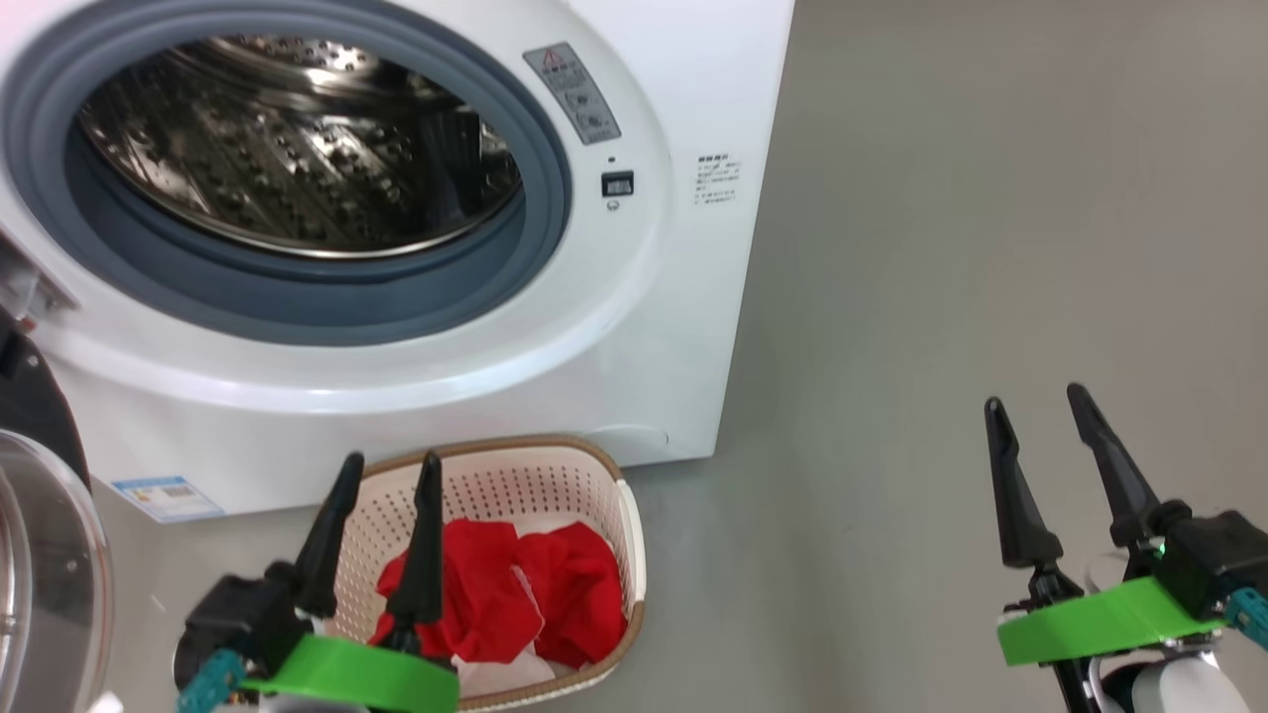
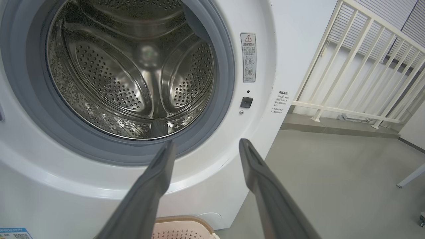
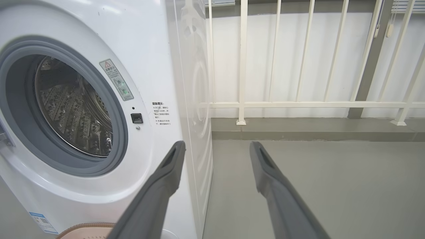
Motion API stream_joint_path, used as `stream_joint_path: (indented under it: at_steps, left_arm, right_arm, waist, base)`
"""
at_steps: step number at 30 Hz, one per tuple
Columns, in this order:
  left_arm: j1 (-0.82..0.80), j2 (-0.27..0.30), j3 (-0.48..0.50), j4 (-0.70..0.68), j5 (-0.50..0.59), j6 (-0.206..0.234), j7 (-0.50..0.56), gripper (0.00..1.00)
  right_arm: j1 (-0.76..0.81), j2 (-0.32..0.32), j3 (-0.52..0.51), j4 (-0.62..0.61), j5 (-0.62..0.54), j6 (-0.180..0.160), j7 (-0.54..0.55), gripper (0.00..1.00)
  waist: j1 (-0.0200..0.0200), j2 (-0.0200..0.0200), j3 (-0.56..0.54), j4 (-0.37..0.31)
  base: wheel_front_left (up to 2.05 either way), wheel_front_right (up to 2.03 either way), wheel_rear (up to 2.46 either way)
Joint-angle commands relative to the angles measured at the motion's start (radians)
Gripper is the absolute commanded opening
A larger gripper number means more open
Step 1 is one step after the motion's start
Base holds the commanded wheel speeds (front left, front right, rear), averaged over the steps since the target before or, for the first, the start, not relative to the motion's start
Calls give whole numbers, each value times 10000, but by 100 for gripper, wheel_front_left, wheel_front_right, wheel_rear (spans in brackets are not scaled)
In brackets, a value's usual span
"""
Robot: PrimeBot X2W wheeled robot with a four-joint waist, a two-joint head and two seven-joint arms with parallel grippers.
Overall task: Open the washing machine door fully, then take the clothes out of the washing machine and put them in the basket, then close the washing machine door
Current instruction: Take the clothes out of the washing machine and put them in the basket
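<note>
- washing machine (image 1: 634, 327) shell was smooth glossy white, drum (image 1: 297, 168) was shiny perforated steel, gasket (image 1: 327, 307) looked like matt grey rubber
- basket (image 1: 515, 490) was cream plastic, all holes
- clothes (image 1: 570, 589) were soft red cloth
- floor (image 1: 991, 248) was matt grey

Head looks down on the washing machine (image 1: 634, 327); left wrist faces its drum (image 2: 132, 83) closely, right wrist points past its right side
</note>
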Motion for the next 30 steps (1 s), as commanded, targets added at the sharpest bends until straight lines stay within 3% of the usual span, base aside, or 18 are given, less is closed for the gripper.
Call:
stream_joint_path:
  at_steps: [1,14,30]
  left_arm:
    - [38,112,291,-303,8,-33,-93,100]
    - [1160,173,538,-822,683,53,-93,100]
    - [1335,149,804,-1115,830,171,-93,100]
  right_arm:
    - [-71,-83,160,-301,-124,48,-61,100]
    - [724,-83,80,-574,-225,48,-61,100]
    - [957,-83,-138,-731,-213,48,-61,100]
  waist:
    - [0,0,-202,-5]
    - [0,0,-1100,-82]
    - [0,0,-1231,-15]
  base:
    - [0,0,0]
    - [0,0,0]
    - [0,0,0]
